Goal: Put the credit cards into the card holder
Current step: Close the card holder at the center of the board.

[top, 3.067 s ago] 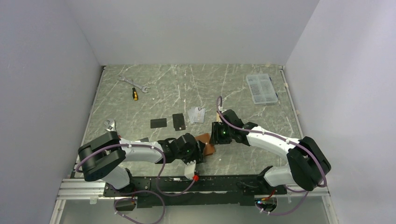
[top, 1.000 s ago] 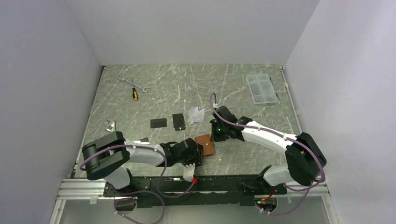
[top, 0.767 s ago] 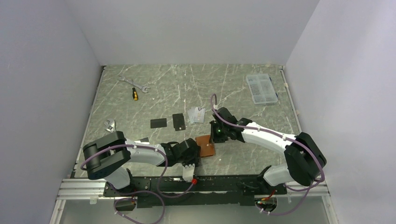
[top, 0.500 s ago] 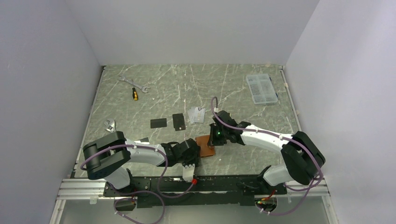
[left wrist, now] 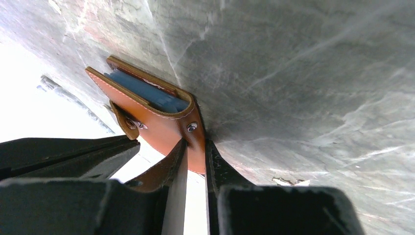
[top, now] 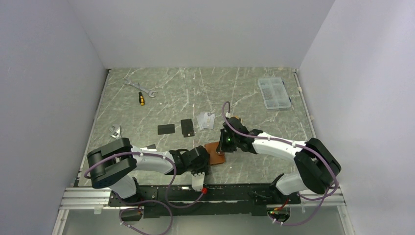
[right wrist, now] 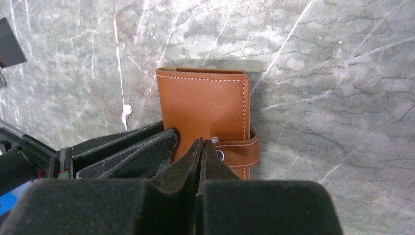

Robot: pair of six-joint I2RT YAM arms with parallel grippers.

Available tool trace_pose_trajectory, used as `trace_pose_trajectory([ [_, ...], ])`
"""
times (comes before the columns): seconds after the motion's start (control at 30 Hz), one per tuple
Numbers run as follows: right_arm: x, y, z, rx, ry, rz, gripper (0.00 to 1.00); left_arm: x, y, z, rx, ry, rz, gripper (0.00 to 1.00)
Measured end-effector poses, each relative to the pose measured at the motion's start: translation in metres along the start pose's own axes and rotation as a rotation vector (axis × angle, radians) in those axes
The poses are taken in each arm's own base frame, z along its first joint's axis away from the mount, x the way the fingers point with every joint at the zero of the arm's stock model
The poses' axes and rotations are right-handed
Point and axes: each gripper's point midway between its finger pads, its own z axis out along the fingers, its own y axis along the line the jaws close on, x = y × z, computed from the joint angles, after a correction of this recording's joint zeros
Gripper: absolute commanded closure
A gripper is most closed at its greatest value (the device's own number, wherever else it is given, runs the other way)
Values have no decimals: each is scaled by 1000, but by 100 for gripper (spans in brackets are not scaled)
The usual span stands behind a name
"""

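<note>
The tan-brown card holder [top: 214, 149] lies folded on the table between the arms. My left gripper [top: 206, 159] is shut on its near leather edge [left wrist: 195, 146]; the blue-grey inside [left wrist: 147, 91] shows in a narrow gap. My right gripper [right wrist: 202, 142] is shut, its tips on the card holder's cover [right wrist: 203, 105] at the snap-button tab [right wrist: 240, 152], with nothing seen between them. Two black cards [top: 166, 129] [top: 187, 127] and silver-grey cards [top: 206, 120] lie beyond. A bit of the orange card [top: 236, 117] shows behind the right wrist.
A clear compartment box [top: 273, 92] is at the back right. Wrenches [top: 140, 87] and a yellow-handled screwdriver [top: 141, 98] lie at the back left, another wrench [top: 115, 130] at the left edge. A black card's corner [right wrist: 10, 49] shows in the right wrist view.
My right gripper has come a little nearer and lower onto the card holder's tab. The card holder has tipped flatter onto the table. The left gripper has taken hold.
</note>
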Motion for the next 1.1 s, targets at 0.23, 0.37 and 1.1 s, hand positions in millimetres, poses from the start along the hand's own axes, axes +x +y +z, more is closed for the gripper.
trace_pose_trajectory([
  [0.23, -6, 1, 0, -5, -41, 18, 100, -1, 0, 0, 5, 2, -2, 82],
  [0.37, -5, 1, 1, -12, -46, 21, 100, -1, 0, 0, 7, 2, -2, 83],
  [1.1, 1, 2, -14, 235, -3, -282, 54, -2, -1, -1, 22, -1, -22, 85],
])
